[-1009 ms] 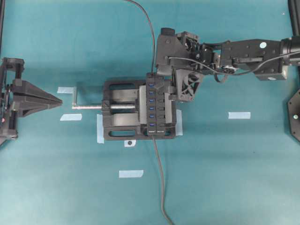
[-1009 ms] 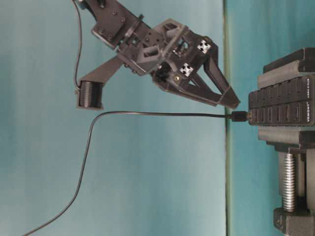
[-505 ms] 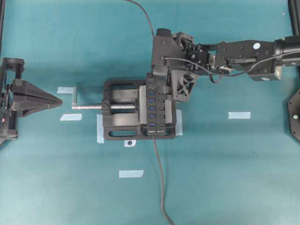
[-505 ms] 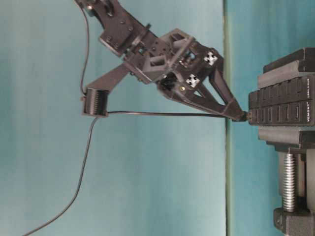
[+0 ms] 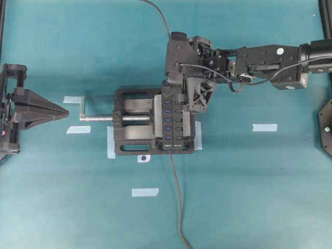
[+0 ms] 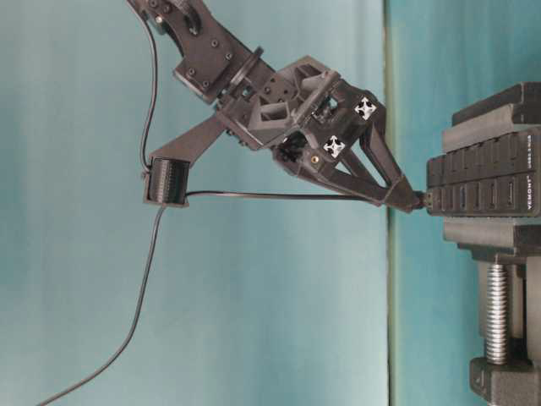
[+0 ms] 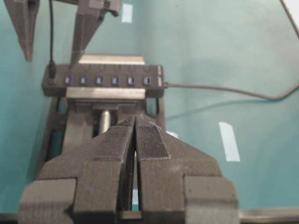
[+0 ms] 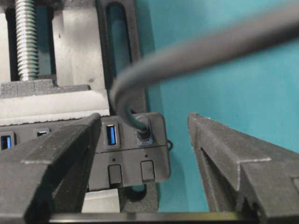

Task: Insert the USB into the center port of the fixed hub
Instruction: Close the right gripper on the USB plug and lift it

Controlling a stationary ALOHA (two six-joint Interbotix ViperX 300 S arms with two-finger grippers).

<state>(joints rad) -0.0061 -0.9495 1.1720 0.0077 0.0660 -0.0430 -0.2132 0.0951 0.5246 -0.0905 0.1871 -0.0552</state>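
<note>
Right wrist view — ribbed open right pincer (image 8: 145,154) straddles the USB (image 8: 143,130).

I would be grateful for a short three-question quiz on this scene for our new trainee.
1. True or false: the USB sits in the center port of the fixed hub.
2. The right gripper is: A) shut on the USB; B) open, astride the USB; C) out of view.
3. Fill in: the left gripper is ____.

Key: 1 false, it stands at the hub's end slot; 2 B; 3 shut.
</note>
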